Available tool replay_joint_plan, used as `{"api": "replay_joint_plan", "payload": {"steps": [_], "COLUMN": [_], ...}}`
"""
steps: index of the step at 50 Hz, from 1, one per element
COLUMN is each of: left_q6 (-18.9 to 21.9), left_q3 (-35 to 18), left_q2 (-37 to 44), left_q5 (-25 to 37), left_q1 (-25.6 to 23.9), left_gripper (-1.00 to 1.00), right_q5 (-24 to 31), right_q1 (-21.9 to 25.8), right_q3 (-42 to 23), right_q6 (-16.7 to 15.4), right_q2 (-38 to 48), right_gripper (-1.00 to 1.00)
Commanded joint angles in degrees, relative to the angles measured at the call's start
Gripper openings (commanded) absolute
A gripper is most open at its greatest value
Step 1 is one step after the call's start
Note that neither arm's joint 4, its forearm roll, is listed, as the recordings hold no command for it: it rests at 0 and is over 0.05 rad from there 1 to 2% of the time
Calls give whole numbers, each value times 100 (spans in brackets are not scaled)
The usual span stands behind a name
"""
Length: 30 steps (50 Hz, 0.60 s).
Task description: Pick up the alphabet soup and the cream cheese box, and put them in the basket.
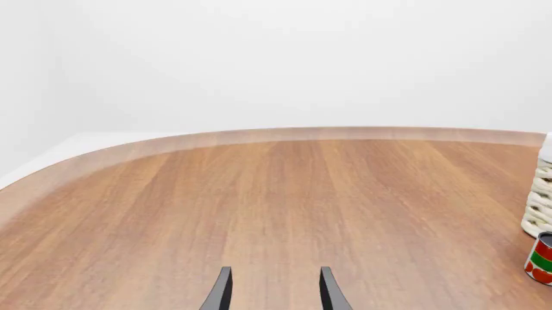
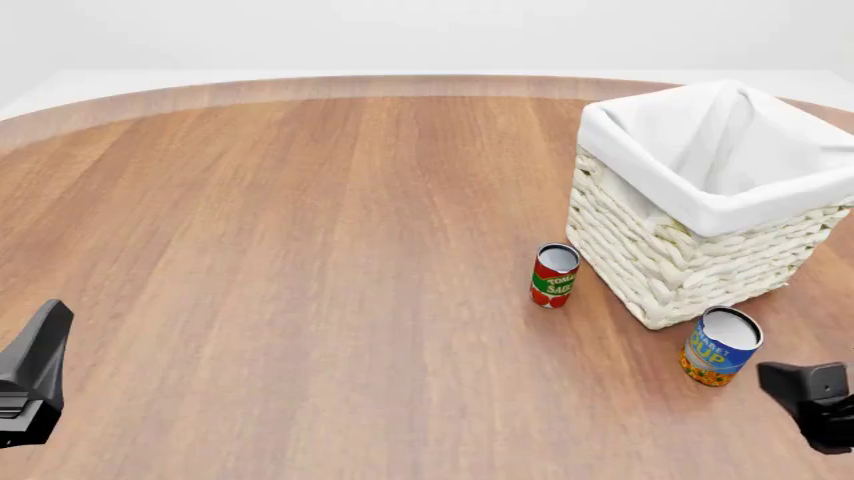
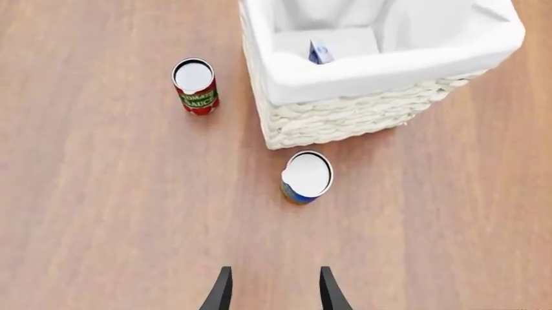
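The alphabet soup [image 2: 721, 347] stands upright on the table just in front of the basket's [image 2: 667, 260] near corner; its silver top shows in the right wrist view [image 3: 306, 175]. Inside the basket [image 3: 345, 119] a small blue and white box, the cream cheese box [image 3: 321, 51], leans on the white lining. My right gripper [image 3: 274, 290] is open and empty, a short way back from the soup can; in the front view it [image 2: 811, 395] sits at the lower right. My left gripper [image 1: 274, 292] is open over bare wood, far left [image 2: 38, 370].
A smaller red and green tomato sauce can [image 2: 554, 275] stands left of the basket, also seen in the right wrist view [image 3: 195, 86] and at the edge of the left wrist view [image 1: 541, 258]. The round wooden table's [image 2: 294, 250] far edge curves behind.
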<state>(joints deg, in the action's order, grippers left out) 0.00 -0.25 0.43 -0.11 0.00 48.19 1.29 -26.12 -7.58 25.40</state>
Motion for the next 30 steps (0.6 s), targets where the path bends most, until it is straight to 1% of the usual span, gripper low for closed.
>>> {"api": "replay_joint_plan", "payload": {"steps": [1, 10, 11, 12, 13, 14, 17, 30], "left_q6": [0, 0, 0, 0, 0, 0, 0, 0], "left_q3": [0, 0, 0, 0, 0, 0, 0, 0], "left_q2": [0, 0, 0, 0, 0, 0, 0, 0], "left_q5": [0, 0, 0, 0, 0, 0, 0, 0], "left_q1": [0, 0, 0, 0, 0, 0, 0, 0], "left_gripper": [100, 100, 100, 100, 100, 100, 100, 100], "right_q5": [-340, -986, -991, -835, -854, -1087, -1219, -1335], "right_q1": [-108, -336, -342, -358, -403, -412, -441, -490], "right_q3": [247, 490, 486, 346, 305, 484, 587, 726], "right_q6": [14, -34, -25, -33, -47, -44, -41, -61], "right_q2": [172, 655, 668, 655, 716, 779, 837, 900], "right_gripper": [100, 100, 100, 100, 100, 100, 100, 100]}}
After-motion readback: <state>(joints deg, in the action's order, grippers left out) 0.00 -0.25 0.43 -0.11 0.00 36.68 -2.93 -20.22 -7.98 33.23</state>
